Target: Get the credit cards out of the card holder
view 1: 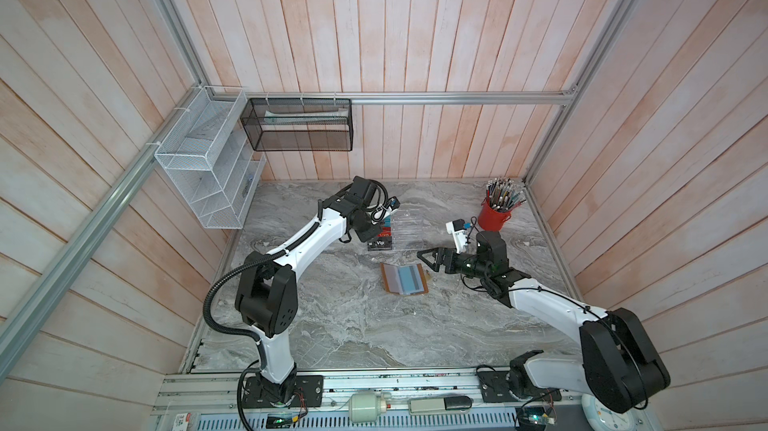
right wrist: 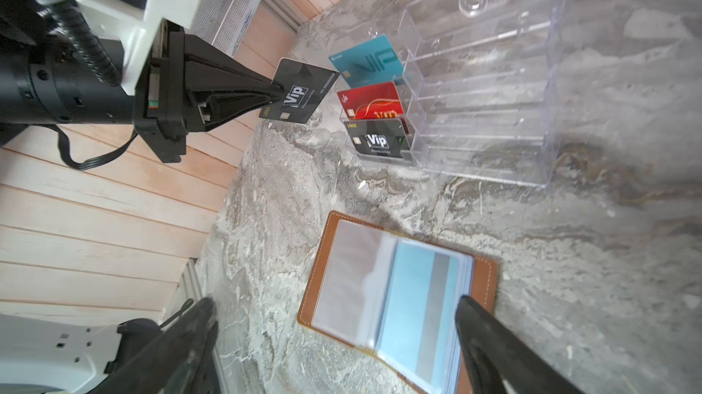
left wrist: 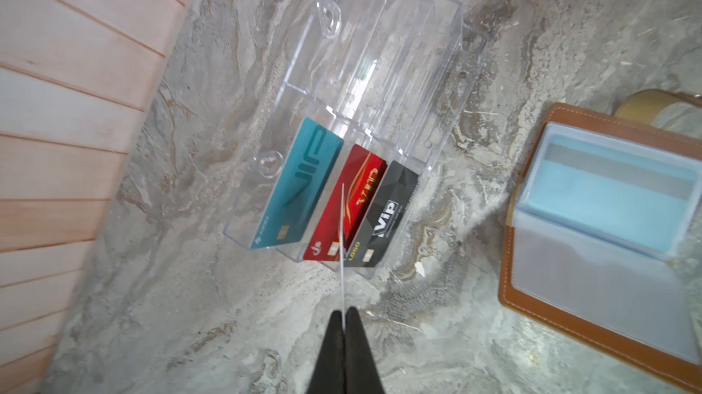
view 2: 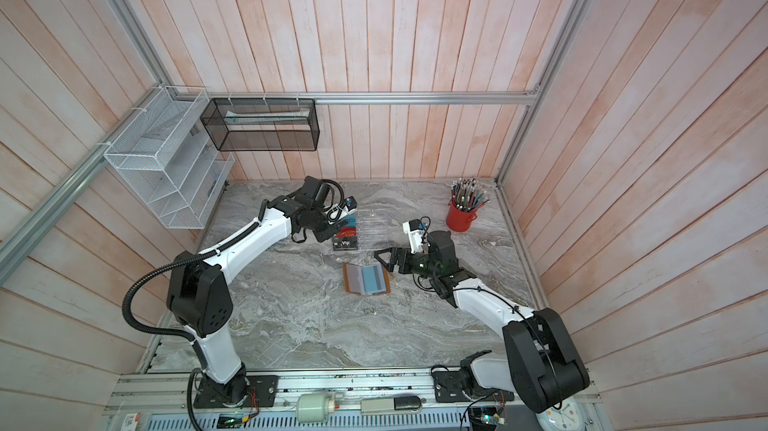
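The left gripper (right wrist: 274, 96) has its fingers pinched tight on one edge of a black card (right wrist: 300, 95) printed "Vip", held clear of the table; its own wrist view shows that card only edge-on. It hangs beyond the card holder (right wrist: 357, 282), on the side away from the arm bases, just beside the clear rack (right wrist: 482, 88). The right gripper (right wrist: 334, 300) is spread wide and empty; its fingers (right wrist: 490, 335) frame the card holder in its wrist view, and in both top views it sits near the holder's far right corner. The card holder lies open and flat on the table (view 1: 353, 325). Beyond it, the rack already holds a teal card (right wrist: 368, 61), a red card (right wrist: 370, 101) and a second black card (right wrist: 378, 139). So I judge four cards to be out. At least one pale blue card (right wrist: 414, 297) sits under a sleeve, and the pages beneath may hide more
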You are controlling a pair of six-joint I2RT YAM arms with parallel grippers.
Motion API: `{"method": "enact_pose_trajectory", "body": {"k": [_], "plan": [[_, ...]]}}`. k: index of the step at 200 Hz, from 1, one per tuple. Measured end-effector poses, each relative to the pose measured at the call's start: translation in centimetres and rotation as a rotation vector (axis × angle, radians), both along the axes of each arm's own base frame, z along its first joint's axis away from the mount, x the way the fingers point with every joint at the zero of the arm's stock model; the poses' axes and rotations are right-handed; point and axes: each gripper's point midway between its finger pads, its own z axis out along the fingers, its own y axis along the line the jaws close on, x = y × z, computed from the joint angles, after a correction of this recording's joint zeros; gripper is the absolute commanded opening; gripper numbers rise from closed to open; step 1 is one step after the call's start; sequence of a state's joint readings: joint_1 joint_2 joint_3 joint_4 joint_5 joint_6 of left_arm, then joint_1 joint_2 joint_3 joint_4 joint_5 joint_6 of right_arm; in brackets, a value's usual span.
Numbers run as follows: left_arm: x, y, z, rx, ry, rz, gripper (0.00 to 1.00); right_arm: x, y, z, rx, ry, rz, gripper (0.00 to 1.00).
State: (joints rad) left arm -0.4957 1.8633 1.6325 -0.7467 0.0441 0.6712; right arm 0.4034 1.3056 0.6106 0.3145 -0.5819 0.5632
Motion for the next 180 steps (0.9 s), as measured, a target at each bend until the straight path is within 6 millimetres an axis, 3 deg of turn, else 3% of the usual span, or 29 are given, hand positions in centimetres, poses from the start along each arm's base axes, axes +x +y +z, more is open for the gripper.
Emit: {"method": "enact_pose_trajectory", "body": {"k": [21,74,109,180], "plan": [[0.7,-0.6,0.2,0.010,-0.025,-0.044,0.00,0.9,-0.2,0.3,-0.045,-0.029,-0.016,0.98],[-0.5,-1.6,-0.4,0.006,-0.002,-0.172,0.00,2.0,-0.9,-1.2,-0.133,-0.039,-0.054,0.98],[-2.0,-1.7,-2.4,0.047,0.037,-0.259,0.00,2.2,-1.1,-2.1,-0.159,-0.031,-0.061,0.98],[-2.1,-1.4,-5.1,0.130,0.040,-0.363,0.00,1.7,-0.1,-2.1,-0.189,-0.064,-0.043,0.99]]}}
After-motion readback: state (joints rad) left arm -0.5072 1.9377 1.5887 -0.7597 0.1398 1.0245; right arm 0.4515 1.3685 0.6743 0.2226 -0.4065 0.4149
